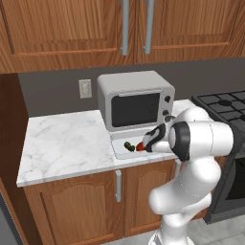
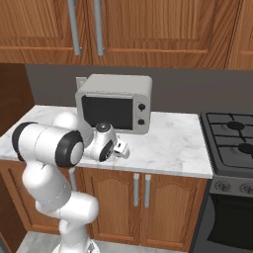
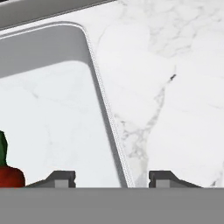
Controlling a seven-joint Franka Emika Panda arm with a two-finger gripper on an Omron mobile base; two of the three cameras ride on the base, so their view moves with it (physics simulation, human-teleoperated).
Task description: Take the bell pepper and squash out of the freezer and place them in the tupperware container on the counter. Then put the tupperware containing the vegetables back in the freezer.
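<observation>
Straddling right rim of tupperware container (image 3: 103, 109), gripper (image 3: 111, 177) jaws apart, holding nothing; bell pepper (image 1: 140, 146), squash (image 1: 129, 145) inside.

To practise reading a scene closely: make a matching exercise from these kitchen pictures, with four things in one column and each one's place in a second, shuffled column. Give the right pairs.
Things:
1. squash
2. toaster oven
3. stove top
4. tupperware container

Places:
A. right of the counter
B. on the counter, just in front of the toaster oven
C. at the back of the counter, by the wall
D. inside the tray, beside the bell pepper

Pairs: 1-D, 2-C, 3-A, 4-B
</observation>
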